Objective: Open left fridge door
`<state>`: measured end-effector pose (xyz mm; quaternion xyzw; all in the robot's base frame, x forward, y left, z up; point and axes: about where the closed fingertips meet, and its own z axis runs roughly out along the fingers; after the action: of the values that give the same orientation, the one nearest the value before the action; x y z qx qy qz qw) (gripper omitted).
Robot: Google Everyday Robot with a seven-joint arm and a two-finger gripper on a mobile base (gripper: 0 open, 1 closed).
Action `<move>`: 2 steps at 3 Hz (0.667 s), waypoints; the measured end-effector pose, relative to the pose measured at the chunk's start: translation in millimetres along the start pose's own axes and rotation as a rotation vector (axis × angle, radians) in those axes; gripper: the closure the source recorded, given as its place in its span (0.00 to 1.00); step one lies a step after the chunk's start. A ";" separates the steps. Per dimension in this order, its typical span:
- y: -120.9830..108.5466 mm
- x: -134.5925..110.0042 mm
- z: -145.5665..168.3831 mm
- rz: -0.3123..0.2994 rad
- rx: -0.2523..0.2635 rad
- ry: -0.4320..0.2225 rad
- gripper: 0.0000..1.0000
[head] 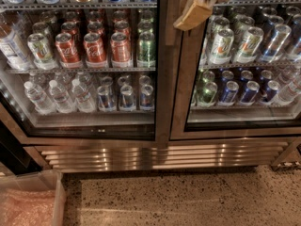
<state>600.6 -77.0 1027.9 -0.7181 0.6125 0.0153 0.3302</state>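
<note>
The gripper point(193, 14) hangs at the top of the view, right of centre, w/ a tan wedge-shaped part slanting down-left from a whitish body cut off by the top edge. It sits in front of the steel strip where the two doors meet, mostly over the inner upright of the right door point(240, 65). Can't tell how far open it is, nor whether it actually touches the steel or just hangs in front; nothing is seen held in it. The left fridge door point(84, 69) fills the upper-left of the view: clear glass in a brushed steel frame. Its inner upright lies just beside the right door's, and it looks shut. Behind the glass the middle shelf has red cans point(94, 48) in a row w/ a green can point(146, 48) at the right end. The shelf below has water bottles point(59, 95) on the left and blue-silver cans point(126, 97) next to them. Behind the right door are silver-green cans up top and blue ones lower. Under both doors runs a ribbed steel grille point(160, 157), then a speckled floor point(188, 197). At bottom-left is a clear bin point(57, 197) w/ pinkish stuff inside, well apart from the gripper.
</note>
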 end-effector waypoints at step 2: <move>0.1 0.9 -0.5 0.002 0.003 -0.010 1.00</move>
<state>600.5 -78.1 1027.8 -0.7167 0.6116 0.0185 0.3344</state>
